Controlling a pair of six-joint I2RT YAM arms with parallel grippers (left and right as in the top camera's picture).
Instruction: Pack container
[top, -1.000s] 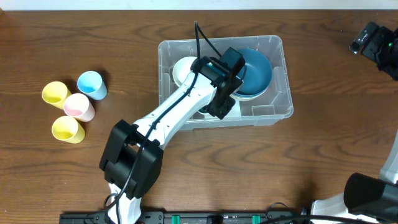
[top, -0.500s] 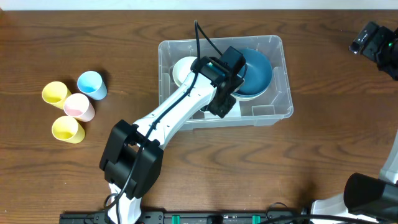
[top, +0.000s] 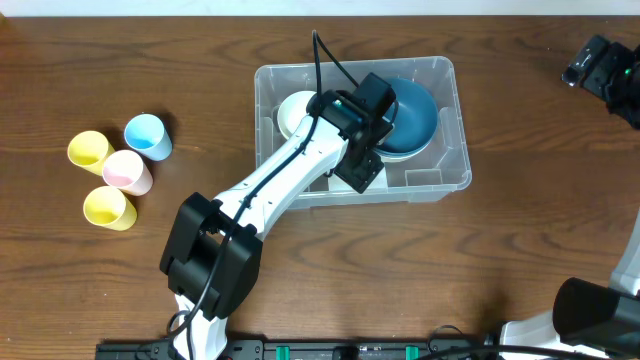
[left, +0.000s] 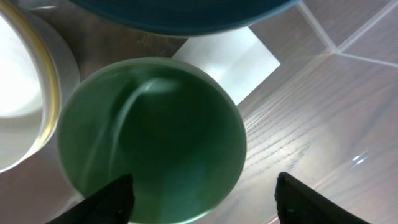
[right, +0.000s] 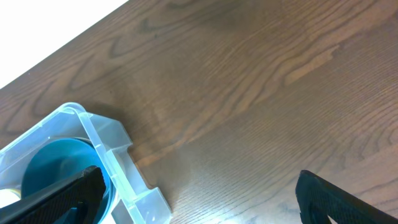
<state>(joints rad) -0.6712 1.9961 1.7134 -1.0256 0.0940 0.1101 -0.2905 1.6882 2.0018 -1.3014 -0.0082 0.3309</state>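
Note:
The clear container (top: 450, 120) stands mid-table, and its corner (right: 118, 143) shows in the right wrist view. Inside it are a white bowl (top: 292, 108) and a blue bowl (top: 415, 118). My left gripper (top: 362, 165) reaches down into the container. In the left wrist view a green cup (left: 149, 137) stands upright on the container floor beside the white label (left: 230, 53), just under my left gripper (left: 202, 202). That gripper is open, its right finger well off the cup. My right gripper (right: 199, 205) hangs open over bare wood, far right of the container.
Several cups stand in a cluster at the table's left: a yellow cup (top: 88, 150), a blue cup (top: 147, 135), a pink cup (top: 126, 171) and another yellow cup (top: 108, 208). My right arm (top: 603, 66) sits at the far right corner.
My left gripper's jaws have sprung apart, letting go of the green cup inside the container. The arm itself has hardly shifted. The right arm has not moved.

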